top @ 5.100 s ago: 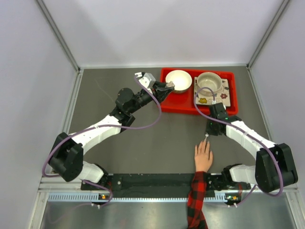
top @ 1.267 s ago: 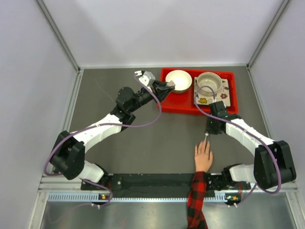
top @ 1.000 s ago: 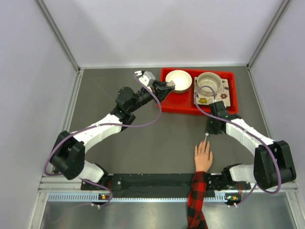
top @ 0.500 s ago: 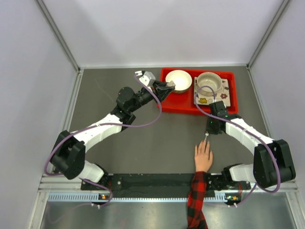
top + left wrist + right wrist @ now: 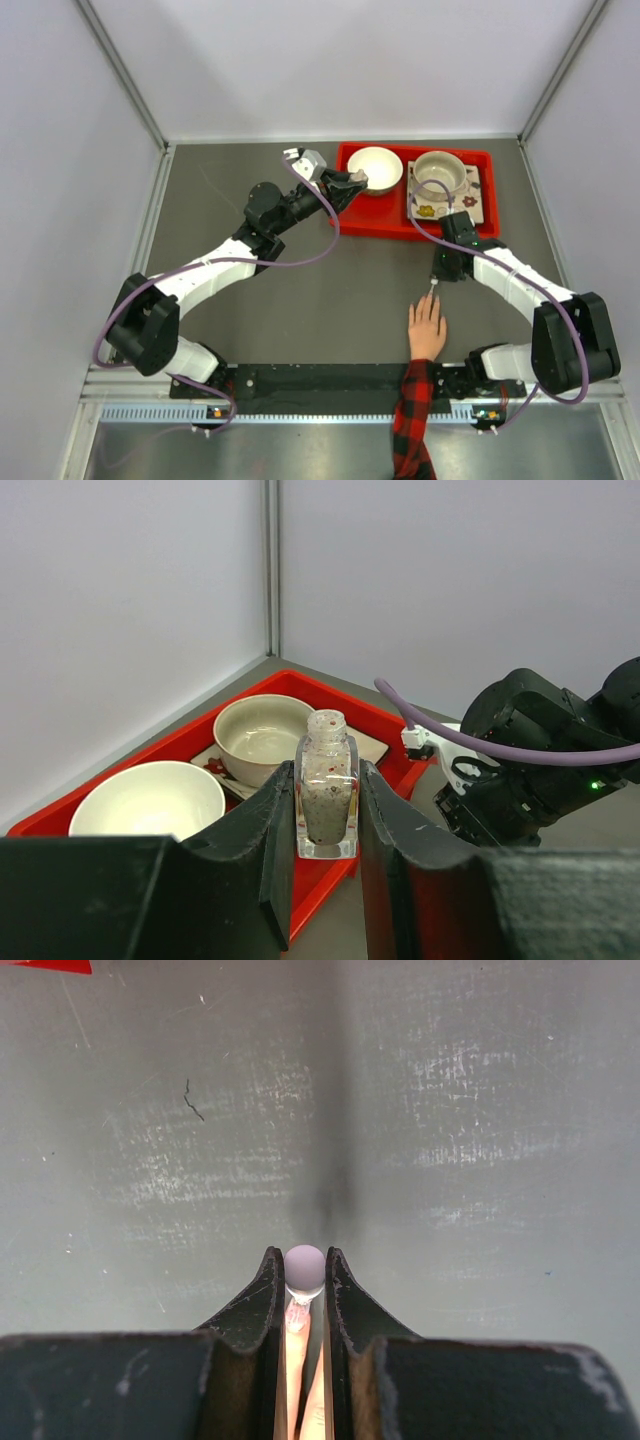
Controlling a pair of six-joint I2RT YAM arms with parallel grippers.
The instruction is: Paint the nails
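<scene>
A light-skinned hand [image 5: 427, 328] in a red-and-black plaid sleeve [image 5: 413, 420] lies flat on the table, fingers pointing away. Its nails [image 5: 432, 297] are too small to make out from above. My right gripper [image 5: 433, 282] hangs over the fingertips, shut on the lilac round-topped brush cap [image 5: 305, 1268]. The brush bristles [image 5: 298, 1312] point down at a fingertip [image 5: 295, 1360] seen between the jaws. My left gripper [image 5: 326, 780] is shut on an open clear bottle of pale speckled polish [image 5: 326, 802], held upright above the red tray's near edge.
A red tray [image 5: 372, 222] stands at the back right with a white bowl [image 5: 375, 168] and a second bowl [image 5: 440, 172] on a flowered plate [image 5: 470, 203]. White walls with metal rails [image 5: 150, 215] enclose the grey table.
The right gripper has shifted very slightly over the fingertips since the earliest frame. Over the last second nothing visibly moves. The left arm holds still with the bottle.
</scene>
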